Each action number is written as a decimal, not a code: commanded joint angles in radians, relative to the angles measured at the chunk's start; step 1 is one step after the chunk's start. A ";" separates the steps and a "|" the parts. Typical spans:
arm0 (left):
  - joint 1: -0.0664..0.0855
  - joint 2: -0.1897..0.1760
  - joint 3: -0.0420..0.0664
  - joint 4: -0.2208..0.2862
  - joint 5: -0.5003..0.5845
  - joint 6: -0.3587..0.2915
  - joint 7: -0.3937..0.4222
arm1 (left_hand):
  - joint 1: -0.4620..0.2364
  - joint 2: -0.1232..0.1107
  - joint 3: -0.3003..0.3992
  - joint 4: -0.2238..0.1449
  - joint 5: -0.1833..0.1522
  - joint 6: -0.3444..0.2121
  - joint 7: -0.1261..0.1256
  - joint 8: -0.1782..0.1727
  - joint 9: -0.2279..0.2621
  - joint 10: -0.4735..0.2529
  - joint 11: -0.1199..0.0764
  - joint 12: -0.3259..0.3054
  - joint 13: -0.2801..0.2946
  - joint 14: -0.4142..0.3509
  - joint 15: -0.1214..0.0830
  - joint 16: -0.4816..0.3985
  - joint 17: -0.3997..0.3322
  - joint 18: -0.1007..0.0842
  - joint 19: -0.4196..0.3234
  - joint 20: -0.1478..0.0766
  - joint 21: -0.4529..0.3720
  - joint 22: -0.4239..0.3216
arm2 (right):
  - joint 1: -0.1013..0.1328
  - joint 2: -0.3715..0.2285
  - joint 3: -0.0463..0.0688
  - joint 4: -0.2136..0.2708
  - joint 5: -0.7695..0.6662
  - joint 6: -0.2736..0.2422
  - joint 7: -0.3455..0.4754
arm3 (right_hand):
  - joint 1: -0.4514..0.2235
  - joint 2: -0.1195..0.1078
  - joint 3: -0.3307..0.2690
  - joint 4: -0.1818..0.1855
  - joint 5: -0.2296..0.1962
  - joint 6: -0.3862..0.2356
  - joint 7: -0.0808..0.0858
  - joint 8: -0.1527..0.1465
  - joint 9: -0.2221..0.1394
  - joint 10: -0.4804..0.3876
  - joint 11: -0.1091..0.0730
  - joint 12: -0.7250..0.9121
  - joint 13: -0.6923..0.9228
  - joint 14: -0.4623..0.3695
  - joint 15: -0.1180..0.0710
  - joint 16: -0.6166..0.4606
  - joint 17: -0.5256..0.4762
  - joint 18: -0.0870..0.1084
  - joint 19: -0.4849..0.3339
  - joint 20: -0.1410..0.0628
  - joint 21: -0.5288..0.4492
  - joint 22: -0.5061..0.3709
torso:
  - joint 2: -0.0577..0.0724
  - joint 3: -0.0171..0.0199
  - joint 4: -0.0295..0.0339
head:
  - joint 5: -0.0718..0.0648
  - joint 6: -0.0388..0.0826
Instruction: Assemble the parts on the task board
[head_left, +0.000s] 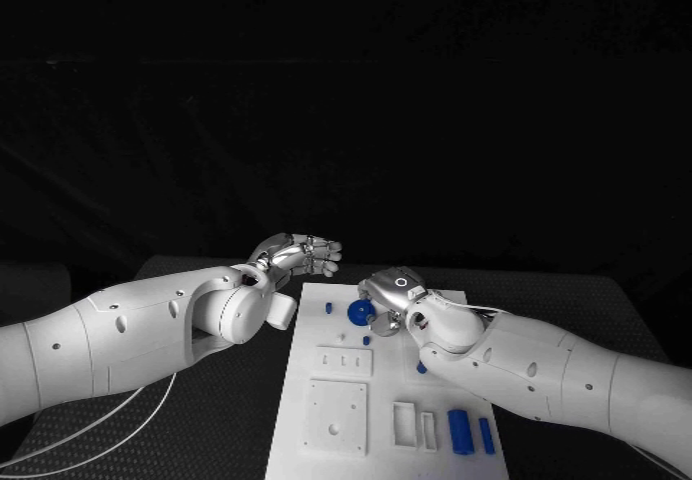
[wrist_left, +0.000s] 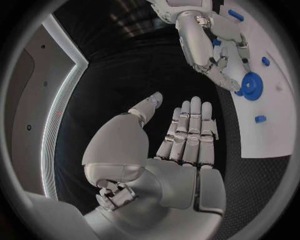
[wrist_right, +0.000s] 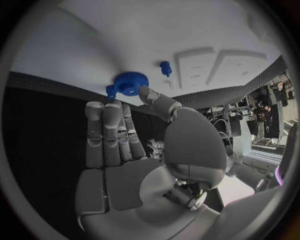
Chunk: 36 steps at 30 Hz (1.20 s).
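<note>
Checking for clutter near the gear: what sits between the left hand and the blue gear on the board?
The right hand's fingertips and a small blue part: in the left wrist view, these, bare black table and a strip of the white task board separate the left hand from the blue gear.

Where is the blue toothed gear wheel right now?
The blue toothed gear wheel sits on the white task board near its far end, in the head view just left of the right hand, whose fingertips reach its edge.

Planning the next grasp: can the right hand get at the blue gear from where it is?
Probably yes. The right hand hangs open just off the blue gear on the task board, fingertips beside it, a small blue part between. The left hand stays off the board.
</note>
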<state>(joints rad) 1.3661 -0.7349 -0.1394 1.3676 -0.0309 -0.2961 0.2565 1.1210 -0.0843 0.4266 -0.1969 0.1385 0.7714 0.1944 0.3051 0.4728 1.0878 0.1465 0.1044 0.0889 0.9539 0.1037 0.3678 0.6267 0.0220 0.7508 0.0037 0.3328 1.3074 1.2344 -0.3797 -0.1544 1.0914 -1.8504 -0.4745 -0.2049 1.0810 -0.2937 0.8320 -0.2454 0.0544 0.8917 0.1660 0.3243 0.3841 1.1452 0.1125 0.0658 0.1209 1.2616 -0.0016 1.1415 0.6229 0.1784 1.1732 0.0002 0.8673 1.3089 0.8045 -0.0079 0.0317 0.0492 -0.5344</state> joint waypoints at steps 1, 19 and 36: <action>0.001 -0.004 0.001 -0.004 -0.004 0.012 0.011 | -0.010 0.002 -0.001 -0.006 -0.004 -0.003 0.004 -0.007 0.002 0.001 0.005 -0.007 -0.001 0.003 0.003 -0.006 0.002 0.017 -0.004 0.002 0.004 0.020 | 0.013 -0.037 0.024 0.053 0.115 -0.102 0.066 | -0.002 -0.006 -0.007 -0.008 -0.001 -0.008 -0.005 -0.007 0.000 -0.009 0.004 0.000 -0.003 -0.002 0.005 -0.002 -0.002 0.083 -0.009 -0.001 -0.005 0.017 | -0.002 0.0012 -0.0042 | 0.002 0.007; -0.009 -0.014 -0.001 -0.058 -0.013 0.036 0.014 | -0.013 0.006 0.005 -0.013 -0.005 0.009 -0.001 0.001 0.007 0.025 0.001 0.004 0.005 0.006 0.003 -0.009 0.007 0.017 -0.005 0.002 0.007 0.020 | 0.064 -0.334 0.099 0.139 0.495 0.033 0.304 | -0.014 0.005 -0.036 0.007 0.014 -0.013 0.013 -0.003 -0.001 0.037 -0.013 0.019 0.002 -0.012 -0.012 -0.001 -0.008 0.083 -0.015 -0.008 -0.005 0.018 | -0.028 0.0224 -0.0478 | 0.025 0.015; -0.024 -0.011 -0.001 -0.055 -0.018 0.047 0.015 | -0.018 0.009 0.009 -0.022 -0.005 0.020 -0.005 0.006 0.011 0.044 -0.006 0.012 0.010 0.012 0.001 -0.008 0.013 0.017 -0.006 0.002 0.010 0.020 | 0.000 -0.334 0.096 -0.069 0.572 0.211 0.379 | -0.020 0.019 -0.183 -0.015 0.047 -0.066 -0.006 -0.004 0.002 0.087 -0.051 0.118 0.221 -0.080 -0.049 0.023 0.005 0.083 -0.074 0.004 0.001 0.019 | -0.035 0.0429 -0.0600 | -0.025 0.012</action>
<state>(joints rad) 1.3425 -0.7471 -0.1406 1.3105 -0.0433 -0.2697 0.2587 1.1118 -0.0751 0.4360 -0.2120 0.1385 0.7842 0.1890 0.3089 0.4820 1.1257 0.1410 0.1122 0.0988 0.9613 0.1038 0.3639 0.6385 0.0214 0.7508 0.0037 0.3405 1.3079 1.2413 -0.7203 -0.0573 1.0338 -1.3482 -0.3496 0.1158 1.0610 -0.2787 0.6516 -0.2595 0.1046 0.8248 0.1606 0.3184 0.3844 1.2427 0.0606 0.1796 0.3259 1.1829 -0.0482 1.1601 0.6270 0.2004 1.1000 -0.0019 0.8647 1.3081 0.7695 0.0328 -0.0290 0.0343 -0.5204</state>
